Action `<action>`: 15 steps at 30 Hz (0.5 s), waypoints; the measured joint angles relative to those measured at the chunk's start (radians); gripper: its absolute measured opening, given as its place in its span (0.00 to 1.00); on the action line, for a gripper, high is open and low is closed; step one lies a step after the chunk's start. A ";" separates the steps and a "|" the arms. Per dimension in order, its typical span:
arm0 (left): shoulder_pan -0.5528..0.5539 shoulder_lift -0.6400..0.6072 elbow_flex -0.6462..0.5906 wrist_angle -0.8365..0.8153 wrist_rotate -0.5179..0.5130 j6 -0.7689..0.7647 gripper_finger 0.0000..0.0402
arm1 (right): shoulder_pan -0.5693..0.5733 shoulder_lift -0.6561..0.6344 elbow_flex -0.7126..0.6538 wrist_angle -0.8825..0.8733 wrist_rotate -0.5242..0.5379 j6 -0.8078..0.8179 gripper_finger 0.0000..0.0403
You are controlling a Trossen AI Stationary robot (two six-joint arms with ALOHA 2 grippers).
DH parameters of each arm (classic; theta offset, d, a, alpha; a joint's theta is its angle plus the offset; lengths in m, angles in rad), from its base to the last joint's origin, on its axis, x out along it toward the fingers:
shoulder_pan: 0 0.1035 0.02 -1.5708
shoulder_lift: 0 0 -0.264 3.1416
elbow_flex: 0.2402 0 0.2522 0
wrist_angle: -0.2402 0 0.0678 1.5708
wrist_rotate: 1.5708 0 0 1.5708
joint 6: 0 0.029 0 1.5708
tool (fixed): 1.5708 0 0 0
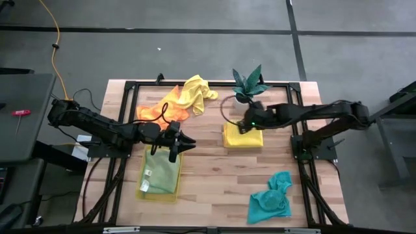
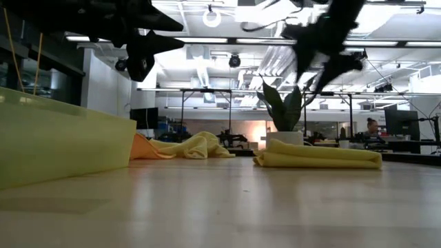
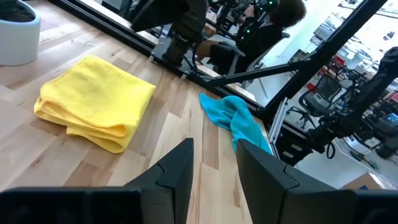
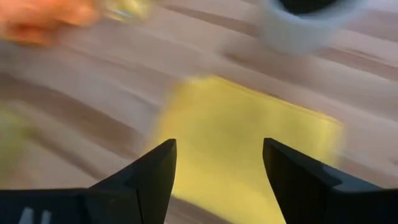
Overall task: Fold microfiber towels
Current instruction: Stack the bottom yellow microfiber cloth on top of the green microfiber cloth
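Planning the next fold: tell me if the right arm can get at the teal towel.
Probably yes: the teal towel lies alone on bare table on the right gripper's side, nothing between them; the gripper is open above the folded yellow towel.

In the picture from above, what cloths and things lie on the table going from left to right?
Orange towel → olive-green towel in the yellow tray → crumpled yellow towel → folded yellow towel with the potted plant behind it → teal towel.

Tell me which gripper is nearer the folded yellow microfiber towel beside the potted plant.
Right. The right gripper hangs open directly above the folded yellow microfiber towel. The left gripper is off to the side, by the translucent yellow plastic tray.
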 joint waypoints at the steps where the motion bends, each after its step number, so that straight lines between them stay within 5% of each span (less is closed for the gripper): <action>1: 0.000 0.000 0.000 0.000 0.000 0.000 0.28 | 0.004 -0.015 -0.005 -0.062 0.000 0.027 0.58; 5: 0.000 0.000 0.000 0.002 -0.001 0.000 0.28 | 0.011 -0.056 -0.084 -0.163 -0.041 0.127 0.58; 15: 0.000 0.000 0.000 0.085 -0.003 -0.001 0.28 | 0.006 -0.063 -0.411 0.158 -0.112 0.343 0.58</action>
